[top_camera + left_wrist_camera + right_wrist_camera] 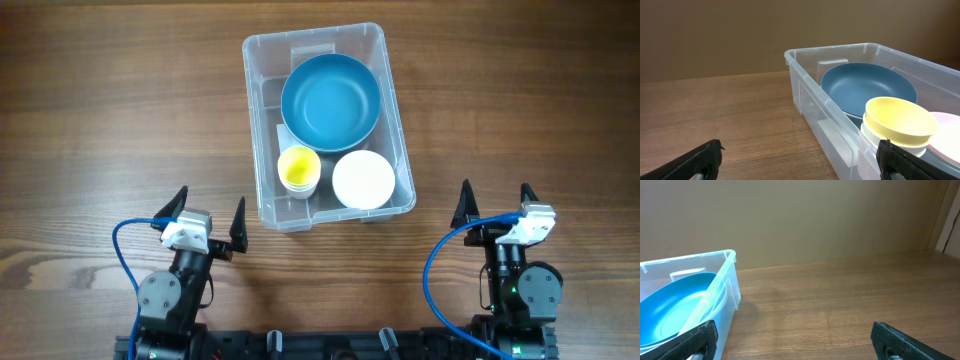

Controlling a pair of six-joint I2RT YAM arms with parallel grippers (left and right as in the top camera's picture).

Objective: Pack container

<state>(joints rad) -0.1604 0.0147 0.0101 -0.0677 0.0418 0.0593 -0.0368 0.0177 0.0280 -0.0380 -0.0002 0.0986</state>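
Clear plastic rectangular container (254, 130) with rounded corners sits on the brown wooden table (120, 120), ahead of both arms and roughly midway between them. Several pieces of tableware lie inside it. At the near end, a small yellow round cup (298, 168) stands on the left and a white round bowl (362, 179) on the right, just beside each other. The left wrist view suggests the yellow cup is nested in a white cup beneath it, though only a sliver of that shows. Beyond them, a large blue round bowl (330, 99) fills the far end, leaning against the far wall. Nothing lies on the table between the arms and the bin.

Its open top faces up. Its long axis runs away from the robot, skewed slightly so that the near end sits a little to the right.

Left gripper (210, 205) and right gripper (495, 195) both hover near the table's front edge with jaws spread wide, holding and touching nothing, each well apart from the bin.
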